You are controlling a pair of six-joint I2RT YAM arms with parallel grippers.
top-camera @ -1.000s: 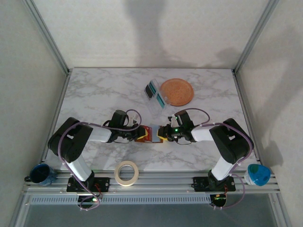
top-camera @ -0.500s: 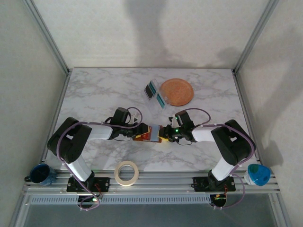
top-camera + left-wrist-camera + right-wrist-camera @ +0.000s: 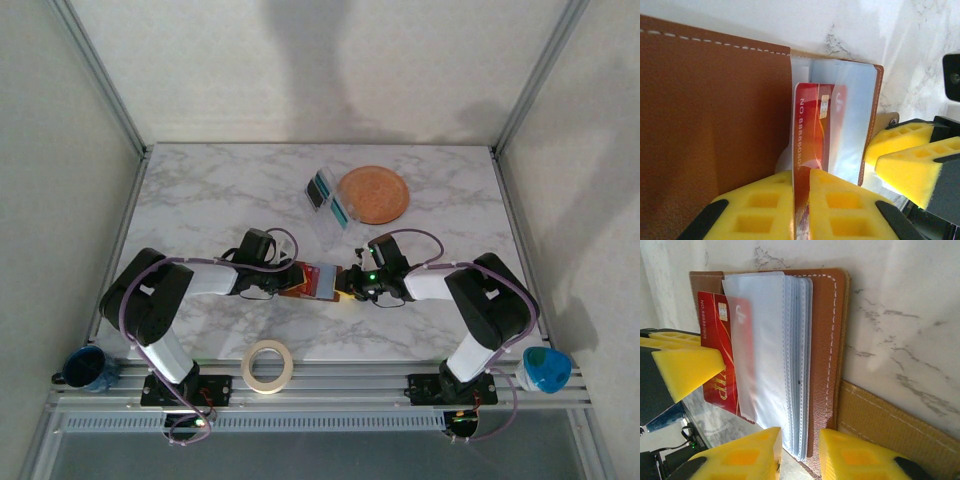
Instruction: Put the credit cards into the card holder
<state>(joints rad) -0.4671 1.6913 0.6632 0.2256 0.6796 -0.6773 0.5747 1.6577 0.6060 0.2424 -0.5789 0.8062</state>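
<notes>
A blue mug [image 3: 85,368] sits on the rail outside the table's [image 3: 200,200] near left corner, and a roll of tape [image 3: 267,365] lies at the near edge. Right of it, the left gripper [image 3: 800,177] is closed on a red credit card [image 3: 812,130], its yellow pads pinching the card's near end. The card's other end lies under the outermost clear sleeve of the card holder [image 3: 315,282]; I cannot tell whether it sits inside a pocket. The brown holder lies open around the middle of the table, closer to the near edge. Beyond it, toward the far edge, a clear plastic case [image 3: 330,200] holds further cards [image 3: 341,210]. The right gripper [image 3: 800,437] clamps the holder's right side, with the sleeves and leather cover between its narrowly parted pads. An orange plate [image 3: 374,193] lies just right of the case. A blue and white cup [image 3: 545,368] stands off the near right corner.
</notes>
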